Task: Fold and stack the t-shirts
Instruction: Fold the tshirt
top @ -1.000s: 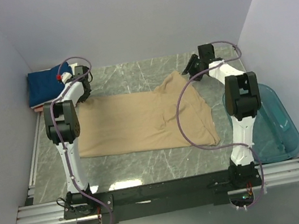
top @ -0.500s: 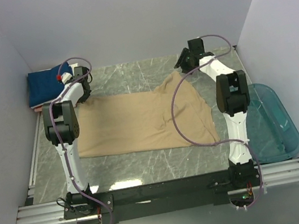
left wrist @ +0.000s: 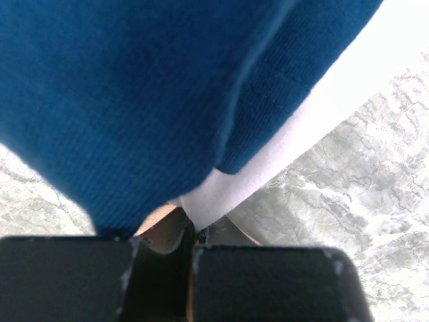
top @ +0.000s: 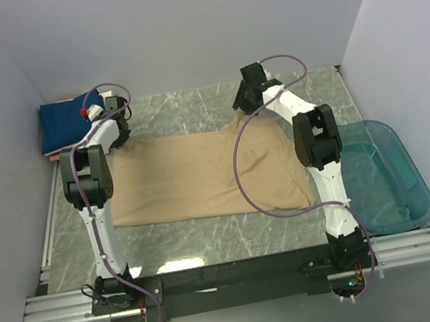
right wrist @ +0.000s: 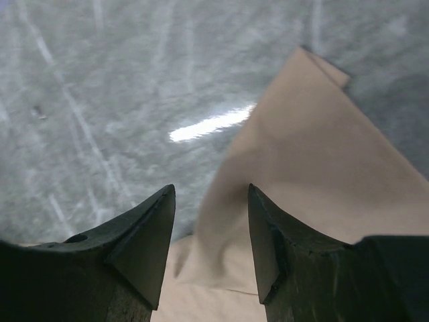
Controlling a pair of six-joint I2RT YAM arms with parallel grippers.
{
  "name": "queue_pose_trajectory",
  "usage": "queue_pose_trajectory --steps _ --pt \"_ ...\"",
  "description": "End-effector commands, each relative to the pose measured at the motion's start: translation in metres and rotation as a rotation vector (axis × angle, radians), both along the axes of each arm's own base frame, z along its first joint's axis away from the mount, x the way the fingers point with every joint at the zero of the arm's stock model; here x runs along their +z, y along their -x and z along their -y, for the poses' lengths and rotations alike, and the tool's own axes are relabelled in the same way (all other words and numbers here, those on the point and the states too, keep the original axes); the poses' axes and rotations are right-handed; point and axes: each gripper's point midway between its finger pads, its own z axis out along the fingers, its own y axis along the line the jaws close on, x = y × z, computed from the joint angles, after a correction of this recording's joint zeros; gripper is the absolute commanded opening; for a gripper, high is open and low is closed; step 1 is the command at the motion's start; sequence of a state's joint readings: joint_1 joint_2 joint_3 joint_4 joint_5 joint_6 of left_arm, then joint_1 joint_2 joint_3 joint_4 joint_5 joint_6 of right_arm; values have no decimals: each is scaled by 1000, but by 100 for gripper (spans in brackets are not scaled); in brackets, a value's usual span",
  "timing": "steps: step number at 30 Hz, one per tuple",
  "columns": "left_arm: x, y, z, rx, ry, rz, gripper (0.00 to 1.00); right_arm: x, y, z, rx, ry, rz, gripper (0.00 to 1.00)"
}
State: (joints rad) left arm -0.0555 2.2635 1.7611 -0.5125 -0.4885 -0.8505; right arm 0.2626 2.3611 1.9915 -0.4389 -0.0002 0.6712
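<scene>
Lying flat on the grey marbled table (top: 181,109), the tan t-shirt (top: 200,172) has its long axis running left to right across the worktop. Its straight, smooth edge faces the left arm. Its rumpled end faces the right arm, creased, with a pointed flap reaching toward the far wall. Which end is the collar cannot be told from above. In the far left corner sits the stack of folded shirts, apart from the tan one. The navy t-shirt (top: 67,124) is on top with its long side also lying left to right, and a white folded layer (left wrist: 322,100) shows under it in the left wrist view.

The left gripper (top: 117,136) is down at the tan shirt's far left corner. Its wrist camera shows the fingers pressed together (left wrist: 188,245) with a sliver of tan cloth pinched in the seam between them, and the navy shirt hangs close overhead in that view. The right gripper (top: 247,99) hovers at the far edge beside the pointed flap. Its fingers are spread wide (right wrist: 209,231) and hold nothing, with the tan cloth's edge lying beneath the gap and bare marble beyond it.

The right arm's lilac cable (top: 240,175) loops across the rumpled right part of the shirt. Further right, the teal translucent tub (top: 404,179) sits at the table's edge, just beside the shirt's right end and partly behind that arm.
</scene>
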Motion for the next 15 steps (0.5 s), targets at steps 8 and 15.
queue_pose_trajectory --steps 8,15 --pt "27 1 -3 -8 10 39 1 5 3 19 -50 105 6 54" --pt "26 2 -3 -6 12 36 1 -2 5 9 -29 93 -8 50"
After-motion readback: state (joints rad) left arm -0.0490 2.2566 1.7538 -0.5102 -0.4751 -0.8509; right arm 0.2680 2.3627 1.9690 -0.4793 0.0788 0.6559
